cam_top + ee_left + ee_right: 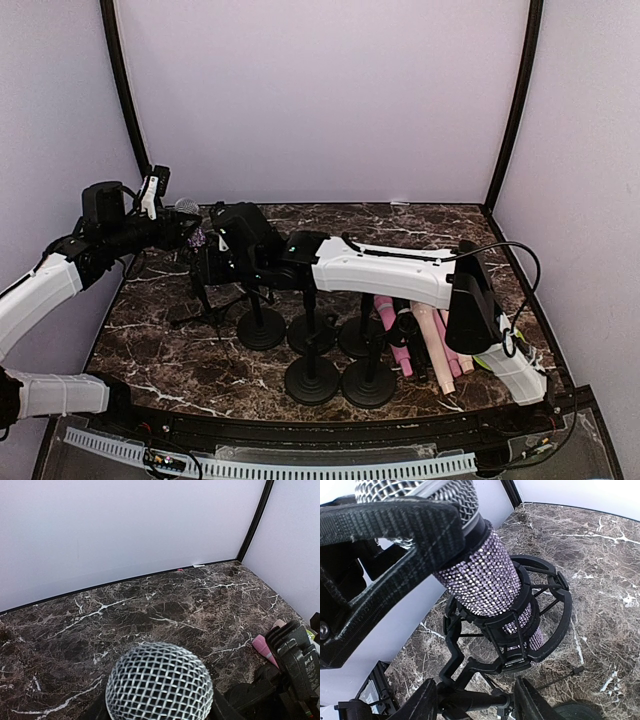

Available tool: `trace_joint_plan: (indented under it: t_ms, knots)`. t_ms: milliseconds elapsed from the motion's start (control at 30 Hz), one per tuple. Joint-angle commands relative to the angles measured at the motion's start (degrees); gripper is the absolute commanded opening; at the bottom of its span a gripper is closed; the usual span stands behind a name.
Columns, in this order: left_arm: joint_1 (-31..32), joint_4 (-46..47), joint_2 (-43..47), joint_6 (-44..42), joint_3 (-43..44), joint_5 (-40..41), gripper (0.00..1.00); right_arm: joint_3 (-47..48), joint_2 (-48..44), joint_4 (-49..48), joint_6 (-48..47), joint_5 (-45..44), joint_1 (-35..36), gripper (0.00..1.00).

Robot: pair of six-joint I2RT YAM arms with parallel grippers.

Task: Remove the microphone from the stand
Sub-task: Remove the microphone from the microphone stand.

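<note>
Left gripper (188, 230) pinches the lilac rhinestone-covered microphone (480, 575) just under its mesh head. The body sits in the black shock-mount stand (547, 630) below it. Right gripper's (475, 702) spread around the stem, so I'd clamp there, then pull straight along the axis.

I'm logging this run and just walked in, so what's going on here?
The left hand is clamped on the sparkly purple microphone just below its mesh head. The microphone sits in the shock mount, not yet pulled out. The right hand has its fingers either side of the stand below the mount, not yet gripping it.
</note>
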State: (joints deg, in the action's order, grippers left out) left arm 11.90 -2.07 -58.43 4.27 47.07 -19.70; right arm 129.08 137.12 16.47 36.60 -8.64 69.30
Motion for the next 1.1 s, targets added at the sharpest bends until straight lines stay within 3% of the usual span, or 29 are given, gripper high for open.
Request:
trace_joint_plan:
  t_ms: [0,500,1067]
  knots:
    - [0.32,6.59,1.75,-0.25,1.58,-1.71,0.00,-1.99,0.08,6.84,1.04,0.25,1.36,0.53]
    - [0.34,4.96,1.29,-3.45,6.69,-3.18,0.00,-1.37,0.25,8.88,1.78,-0.42,1.02,0.52]
    - [0.32,0.13,1.99,-5.76,15.12,1.98,0.00,0.21,-0.52,8.82,0.47,-0.58,0.65,0.53]
